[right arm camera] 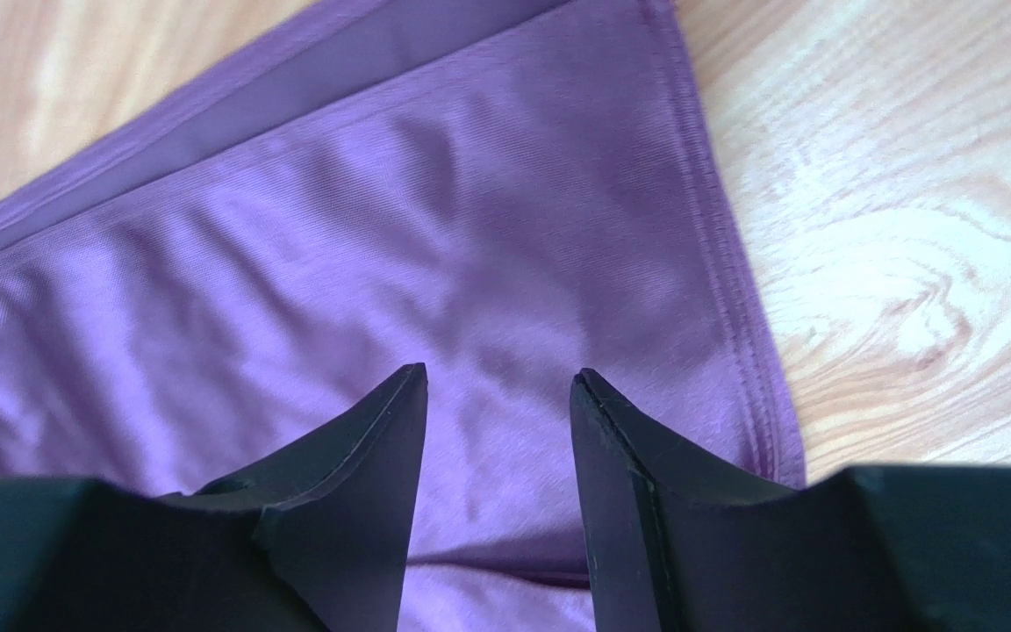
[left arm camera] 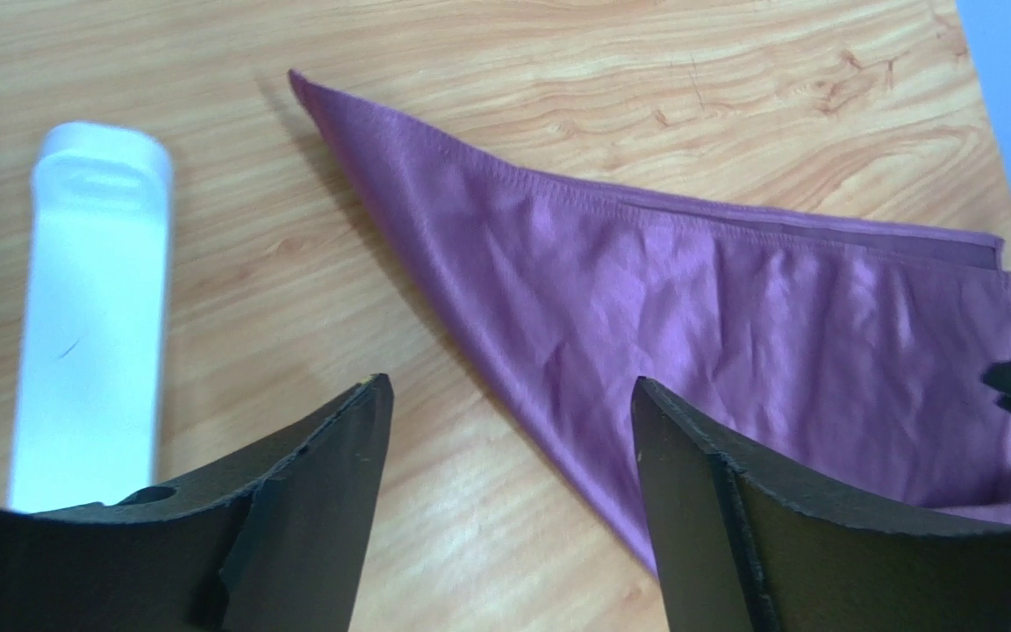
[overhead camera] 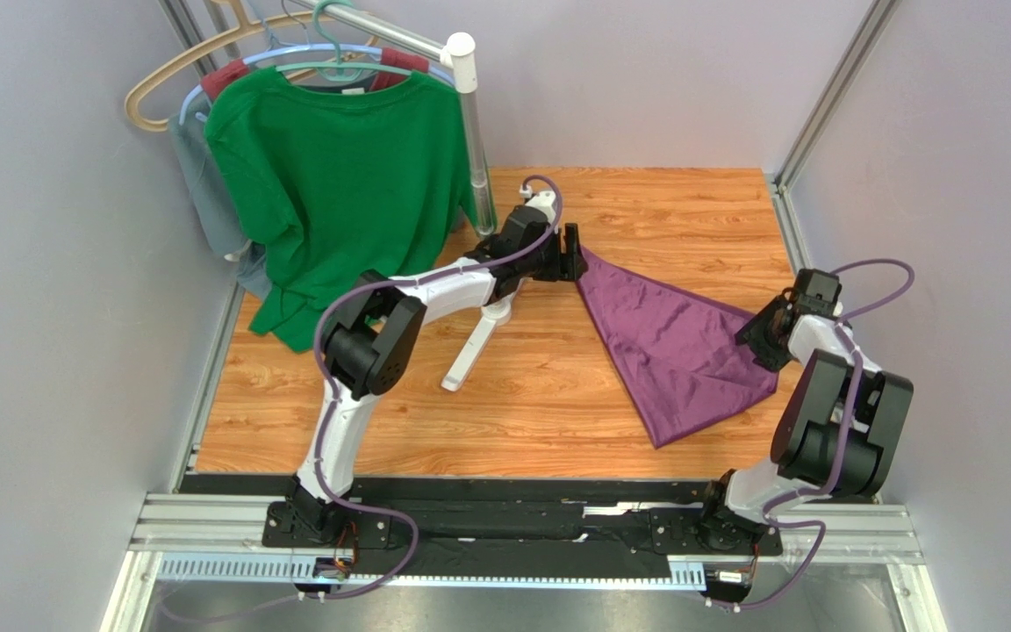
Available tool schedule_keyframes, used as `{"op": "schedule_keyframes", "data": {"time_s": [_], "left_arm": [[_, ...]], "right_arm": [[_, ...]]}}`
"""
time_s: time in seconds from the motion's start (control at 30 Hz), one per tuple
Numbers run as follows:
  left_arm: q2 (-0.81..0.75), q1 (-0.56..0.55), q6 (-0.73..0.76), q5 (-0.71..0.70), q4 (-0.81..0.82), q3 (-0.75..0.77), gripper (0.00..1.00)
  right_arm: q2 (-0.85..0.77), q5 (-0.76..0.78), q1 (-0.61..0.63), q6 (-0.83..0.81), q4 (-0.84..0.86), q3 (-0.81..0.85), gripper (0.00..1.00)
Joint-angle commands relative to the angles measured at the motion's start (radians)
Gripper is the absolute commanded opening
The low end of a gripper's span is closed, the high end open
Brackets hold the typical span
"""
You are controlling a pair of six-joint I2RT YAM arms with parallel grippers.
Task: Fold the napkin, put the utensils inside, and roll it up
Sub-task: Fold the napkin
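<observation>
We see the napkin (overhead camera: pixel 676 349) lying folded into an uneven four-sided shape on the table (overhead camera: pixel 524 421), its two layers not quite matched along one edge. Our left gripper (left arm camera: pixel 511 382) hovers near the far corner with its jaws apart and nothing between them. Our right gripper (right arm camera: pixel 498 373) hangs over the right-hand corner, jaws likewise parted above the cloth and grasping nothing. No spoon shows in any view, so we cannot say where it lies. The risk, as we judge it, is the thin cloth: a pinch that catches only the top layer would peel the fold open, and a dragging finger would bunch the fabric or skew the edges further before any rolling.
</observation>
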Motion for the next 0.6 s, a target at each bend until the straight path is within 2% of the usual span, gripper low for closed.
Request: {"op": "schedule_keyframes", "data": {"time_s": [0.0, 0.1, 0.27, 0.43, 0.57], "left_arm": [[0.063, 0.003, -0.054, -0.025, 0.081, 0.092, 0.74], [0.125, 0.003, -0.093, -0.071, 0.104, 0.146, 0.73], [0.189, 0.004, -0.153, -0.166, 0.029, 0.249, 0.69], [0.196, 0.004, -0.188, -0.251, -0.049, 0.284, 0.7], [0.213, 0.001, -0.199, -0.262, -0.086, 0.319, 0.72]], "right_arm": [[-0.098, -0.071, -0.005, -0.017, 0.002, 0.014, 0.47], [-0.15, -0.102, -0.002, -0.007, 0.0, 0.015, 0.47], [-0.199, -0.128, -0.002, -0.018, -0.041, 0.038, 0.47], [-0.227, -0.148, -0.002, -0.017, -0.049, 0.051, 0.47], [-0.233, -0.169, -0.002, -0.011, -0.041, 0.046, 0.47]]}}
